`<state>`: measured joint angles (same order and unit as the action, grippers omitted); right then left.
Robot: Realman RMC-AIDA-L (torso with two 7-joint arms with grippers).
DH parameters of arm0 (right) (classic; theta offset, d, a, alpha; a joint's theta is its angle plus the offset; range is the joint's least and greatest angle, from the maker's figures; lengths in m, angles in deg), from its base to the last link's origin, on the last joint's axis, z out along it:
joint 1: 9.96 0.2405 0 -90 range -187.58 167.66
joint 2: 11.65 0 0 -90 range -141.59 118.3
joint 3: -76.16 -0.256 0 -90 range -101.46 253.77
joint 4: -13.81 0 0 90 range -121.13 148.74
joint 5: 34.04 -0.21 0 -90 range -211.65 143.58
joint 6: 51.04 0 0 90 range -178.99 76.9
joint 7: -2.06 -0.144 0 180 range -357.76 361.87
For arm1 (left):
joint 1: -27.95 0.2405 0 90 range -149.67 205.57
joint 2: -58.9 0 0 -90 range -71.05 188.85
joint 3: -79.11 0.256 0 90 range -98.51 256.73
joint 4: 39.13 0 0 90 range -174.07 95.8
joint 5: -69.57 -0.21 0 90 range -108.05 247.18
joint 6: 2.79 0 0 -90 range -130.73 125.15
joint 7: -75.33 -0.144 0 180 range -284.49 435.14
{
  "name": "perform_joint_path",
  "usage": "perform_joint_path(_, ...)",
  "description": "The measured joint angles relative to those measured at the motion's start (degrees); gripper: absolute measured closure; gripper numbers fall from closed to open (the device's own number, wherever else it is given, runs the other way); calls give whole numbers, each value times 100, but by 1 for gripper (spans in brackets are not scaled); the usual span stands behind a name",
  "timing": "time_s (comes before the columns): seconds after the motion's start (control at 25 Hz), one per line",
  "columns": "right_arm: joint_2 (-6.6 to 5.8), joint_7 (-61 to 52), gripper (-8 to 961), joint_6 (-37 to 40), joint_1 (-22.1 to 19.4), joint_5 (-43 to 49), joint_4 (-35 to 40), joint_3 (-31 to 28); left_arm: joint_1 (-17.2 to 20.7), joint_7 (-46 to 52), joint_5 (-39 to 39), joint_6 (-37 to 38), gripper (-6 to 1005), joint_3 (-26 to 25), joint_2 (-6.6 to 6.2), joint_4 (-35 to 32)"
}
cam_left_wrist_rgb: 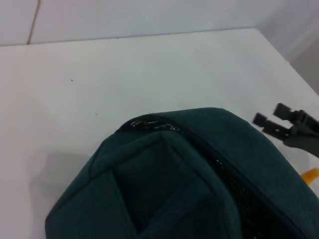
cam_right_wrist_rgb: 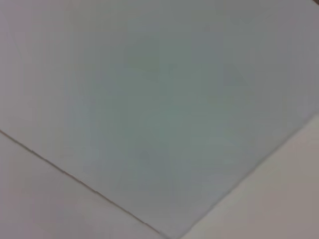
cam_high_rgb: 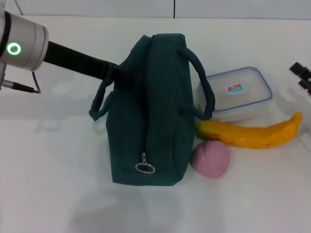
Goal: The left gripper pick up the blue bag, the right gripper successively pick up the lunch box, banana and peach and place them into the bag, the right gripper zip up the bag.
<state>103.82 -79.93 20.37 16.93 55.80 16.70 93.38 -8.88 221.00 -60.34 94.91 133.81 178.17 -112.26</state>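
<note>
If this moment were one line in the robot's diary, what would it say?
left pincer: at blue bag, far end | right pincer: moving at table edge | lunch box, banana, peach: outside bag | zipper: appears shut

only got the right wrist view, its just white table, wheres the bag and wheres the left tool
Observer: The bag stands mid-table; the left tool is against its far left side, above a handle.
Operator: and the food
Observer: Lunch box, banana and peach lie right of the bag, all outside it.
Operator: my tool
Observer: The right tool is at the far right, past the lunch box.
</note>
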Motion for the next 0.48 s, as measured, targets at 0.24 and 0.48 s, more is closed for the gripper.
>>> perform_joint_path(0.24, 53, -1, 89, -138, 135, 26, -460, 7, -5, -120, 1, -43, 963, 112, 3, 0)
perform_joint_path(0.48, 55, -2, 93, -160, 211, 6, -652, -41, -3, -166, -9, -152, 963, 266, 8, 0)
